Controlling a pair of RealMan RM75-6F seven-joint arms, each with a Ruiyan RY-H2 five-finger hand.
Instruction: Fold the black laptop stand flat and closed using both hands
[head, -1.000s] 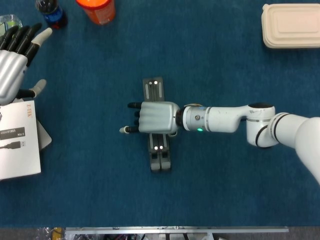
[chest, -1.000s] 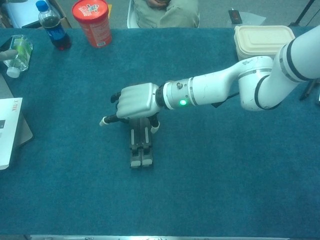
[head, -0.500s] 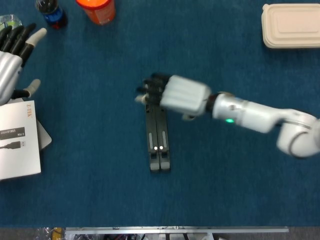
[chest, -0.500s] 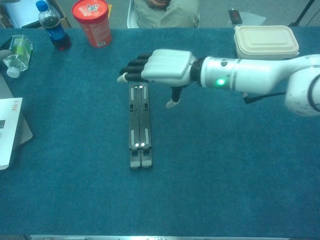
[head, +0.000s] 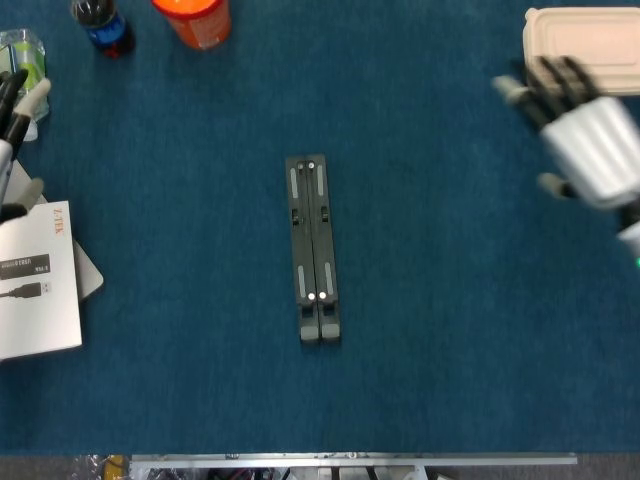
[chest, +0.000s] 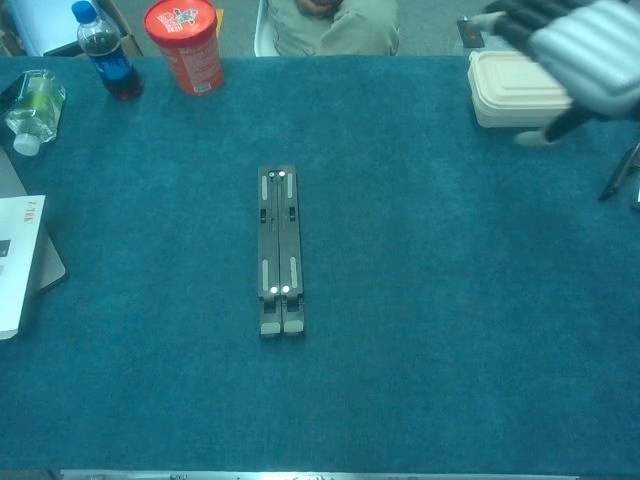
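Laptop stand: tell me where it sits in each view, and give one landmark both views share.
Head view: the black laptop stand lies folded flat near the picture's centre, running top to bottom.
Chest view: it lies left of centre, running the same way.
Shared landmark: the beige lidded box, upper right in both.
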